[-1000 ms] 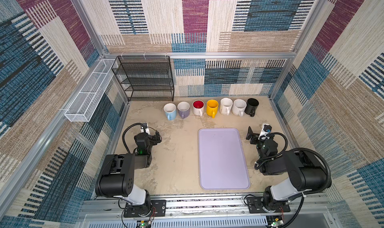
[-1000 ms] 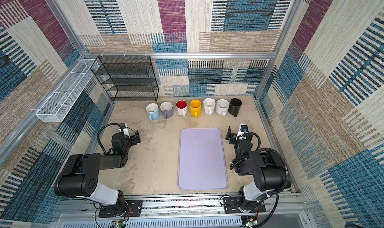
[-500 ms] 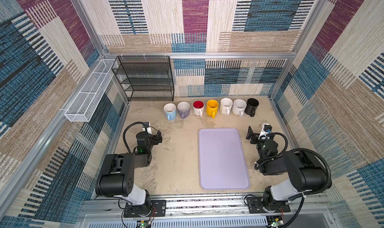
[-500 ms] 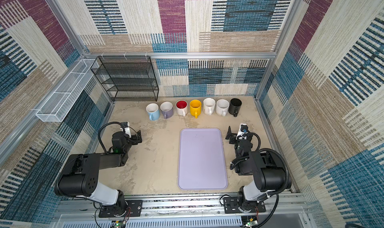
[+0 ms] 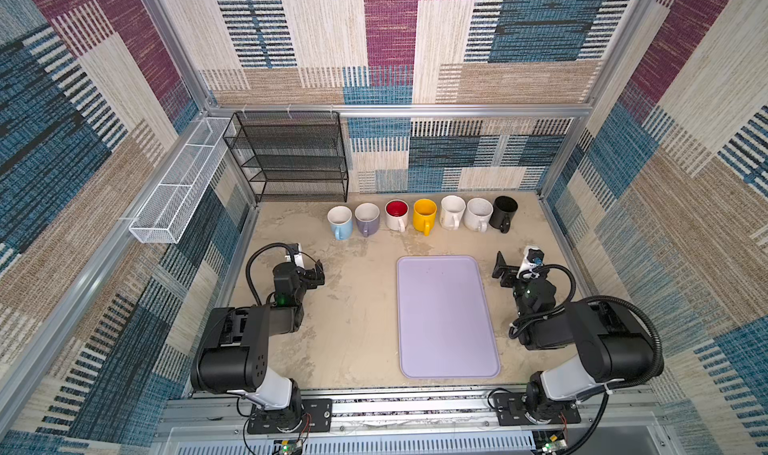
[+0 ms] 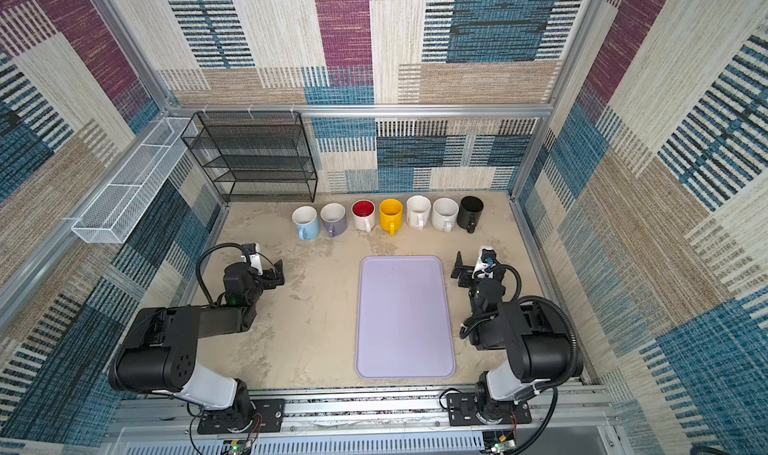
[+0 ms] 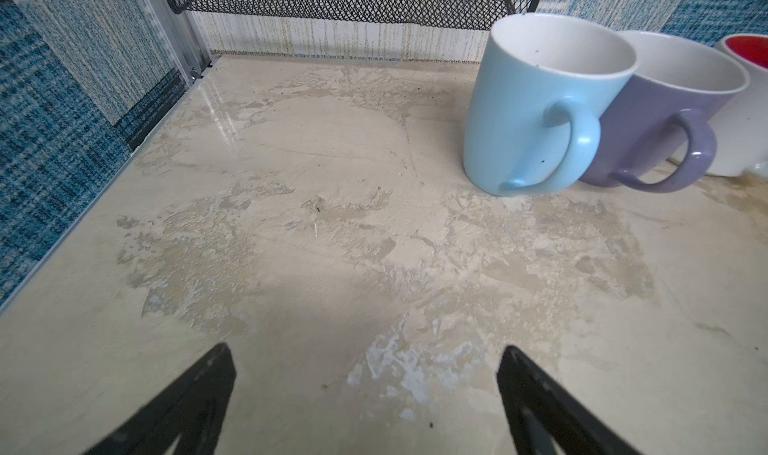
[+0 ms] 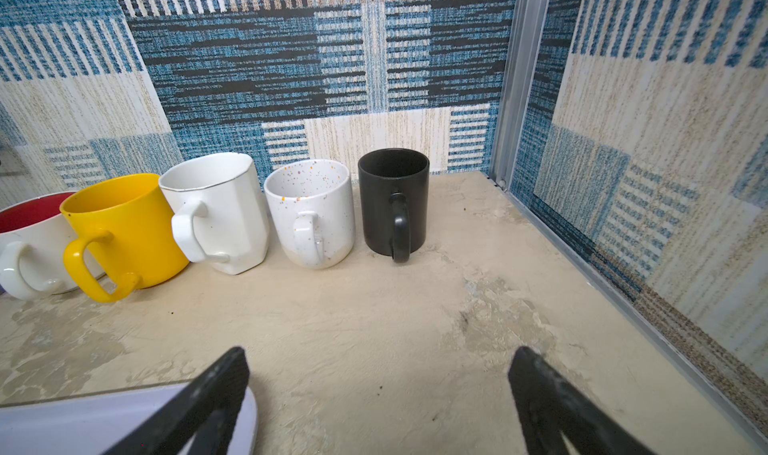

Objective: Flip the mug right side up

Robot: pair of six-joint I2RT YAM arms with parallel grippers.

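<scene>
Seven mugs point(image 5: 424, 215) upright; wrist views show left pincer point(image 7: 366, 346) and right pincer point(image 8: 380, 349) wide, seemingly empty

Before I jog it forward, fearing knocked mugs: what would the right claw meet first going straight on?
Most likely the black mug, almost dead ahead of the open right claw; only bare table lies between.

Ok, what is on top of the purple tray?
Nothing shows on the tray in both top views: its surface is bare. The mugs stand in a row behind it, on the table. What lies under the tray is covered.
</scene>
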